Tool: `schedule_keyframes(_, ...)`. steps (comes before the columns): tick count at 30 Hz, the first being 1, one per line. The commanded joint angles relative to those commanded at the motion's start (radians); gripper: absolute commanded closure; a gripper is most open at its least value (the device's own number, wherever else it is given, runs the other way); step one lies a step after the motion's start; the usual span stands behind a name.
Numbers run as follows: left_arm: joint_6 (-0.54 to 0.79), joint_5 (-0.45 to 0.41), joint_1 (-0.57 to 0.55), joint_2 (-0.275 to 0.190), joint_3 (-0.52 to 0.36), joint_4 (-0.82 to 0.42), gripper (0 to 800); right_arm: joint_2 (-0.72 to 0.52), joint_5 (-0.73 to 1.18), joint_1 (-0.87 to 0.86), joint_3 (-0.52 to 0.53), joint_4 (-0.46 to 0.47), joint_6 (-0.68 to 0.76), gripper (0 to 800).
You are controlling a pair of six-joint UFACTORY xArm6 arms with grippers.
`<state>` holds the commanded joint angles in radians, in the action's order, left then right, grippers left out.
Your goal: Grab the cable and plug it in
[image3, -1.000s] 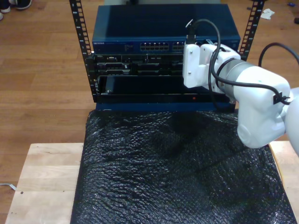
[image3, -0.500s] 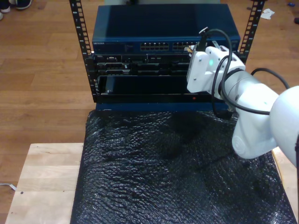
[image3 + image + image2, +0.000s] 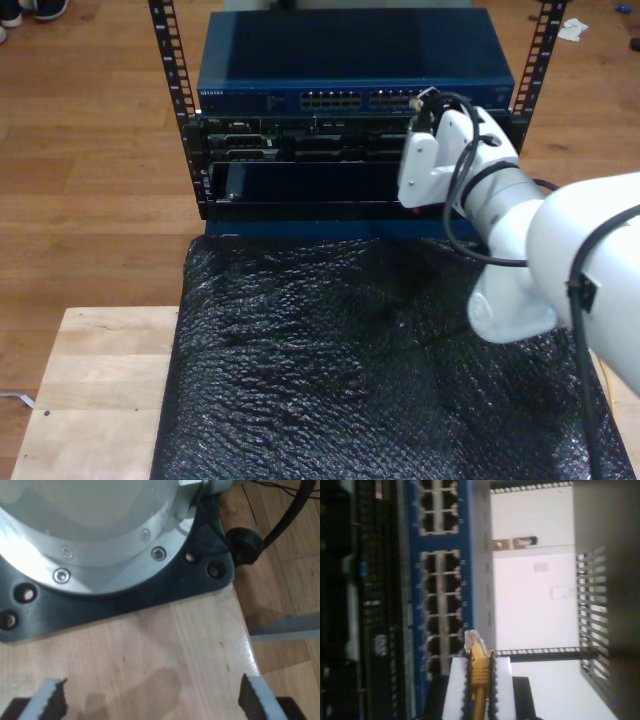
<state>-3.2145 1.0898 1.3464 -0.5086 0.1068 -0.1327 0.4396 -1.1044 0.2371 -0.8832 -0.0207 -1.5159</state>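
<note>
Two pincers logged. My second gripper [image 3: 479, 680] is clenched on the thin yellow-orange network cable [image 3: 479, 690], just behind the small clear plastic plug [image 3: 474, 641] with its yellow boot; the plug sticks out past the white finger pads [image 3: 456, 685] and the cable trails back between them. Key relation: the cable's long axis runs straight along the pincer's approach line and points at the blue network switch [image 3: 350, 60], whose dark square ports [image 3: 440, 587] sit in double rows directly ahead of the plug tip. Plug and switch face look near but apart; I see no contact yet, and the tip appears level with the end of the port block, by the switch's pale side, so I judge a small sideways correction toward a port is needed before pushing in. In the exterior view the white arm [image 3: 560, 260] reaches in from that view's right, its pincer [image 3: 426, 100] just before the port row at the switch's right end, above the black bubble-textured mat [image 3: 360, 370]. My first gripper [image 3: 150, 700] is released, jaws spread wide with nothing between them, hanging over the pale wooden worktop [image 3: 165, 650] beside a round grey arm base on a black mounting plate [image 3: 120, 597], well away from the switch. The second arm alone is placed for the insertion.
</note>
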Motion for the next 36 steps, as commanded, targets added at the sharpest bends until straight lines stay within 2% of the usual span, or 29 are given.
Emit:
schedule_keyframes(3,0.000,0.000,0.000,0.000,0.000,0.000,0,0.037,-0.020,0.034,-0.049,-0.087,-0.029,800)
schedule_keyframes(8,0.000,0.000,0.000,0.000,0.000,0.000,0,0.077,-0.049,0.057,-0.095,-0.149,-0.060,800)
schedule_keyframes(15,0.000,0.000,0.000,0.000,0.000,0.000,0,0.130,-0.098,0.095,-0.133,-0.285,-0.140,800)
schedule_keyframes(25,0.000,0.000,0.000,0.000,0.000,0.000,0,0.155,-0.152,0.137,-0.135,-0.397,-0.167,800)
schedule_keyframes(36,0.000,0.000,0.000,0.000,0.000,0.000,0,0.216,-0.218,0.170,-0.180,-0.463,-0.181,800)
